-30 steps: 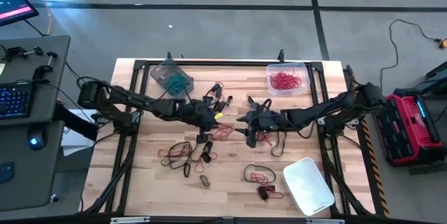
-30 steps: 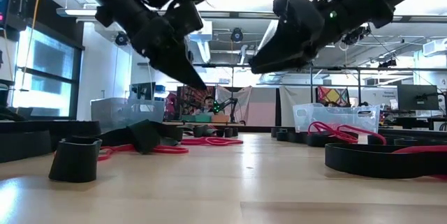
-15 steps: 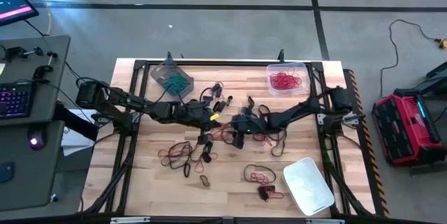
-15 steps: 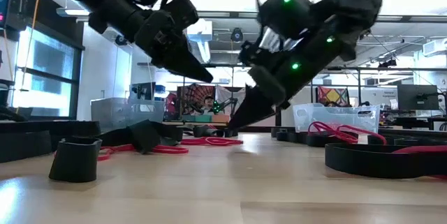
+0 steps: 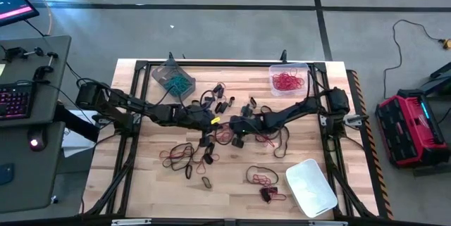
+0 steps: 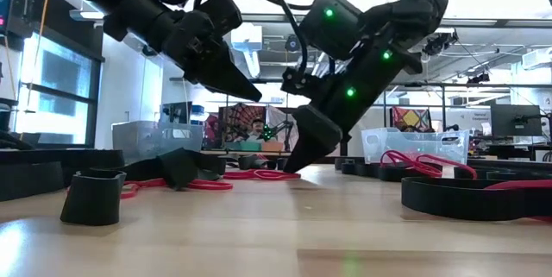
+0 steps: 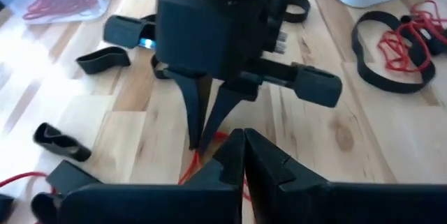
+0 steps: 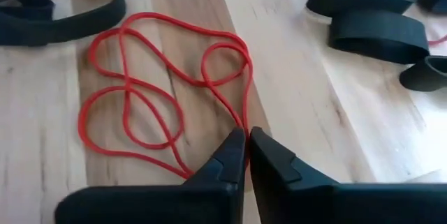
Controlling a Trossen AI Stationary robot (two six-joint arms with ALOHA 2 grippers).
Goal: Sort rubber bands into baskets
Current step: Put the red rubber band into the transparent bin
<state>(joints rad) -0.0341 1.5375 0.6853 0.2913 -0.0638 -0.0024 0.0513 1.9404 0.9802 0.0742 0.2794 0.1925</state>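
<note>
Since the earlier frame, the right gripper [image 5: 227, 134] has come lower and toward the table middle, and its fingers, wide apart before, are now pressed together. Its tips touch the wood at the edge of a tangle of red rubber bands [image 8: 162, 90]; in the right wrist view one red strand runs in between the tips, so it seems pinched, but I cannot say how firmly. The left gripper [image 5: 213, 121] has also closed its fingers and hangs just beside the right gripper, a little above the table, with nothing visible between its tips.

Wide black bands [image 8: 374, 15] lie near the right gripper, on both sides of the red tangle. More mixed bands [image 5: 184, 157] lie scattered on the near part of the table [image 5: 232, 198].

Behind the left gripper stands the grey-tinted basket [image 5: 172, 77] with teal bands inside. Behind the right gripper stands the clear basket [image 5: 289, 79] with red bands inside. The whitish basket [image 5: 311, 187] sits well apart at the near right corner.
</note>
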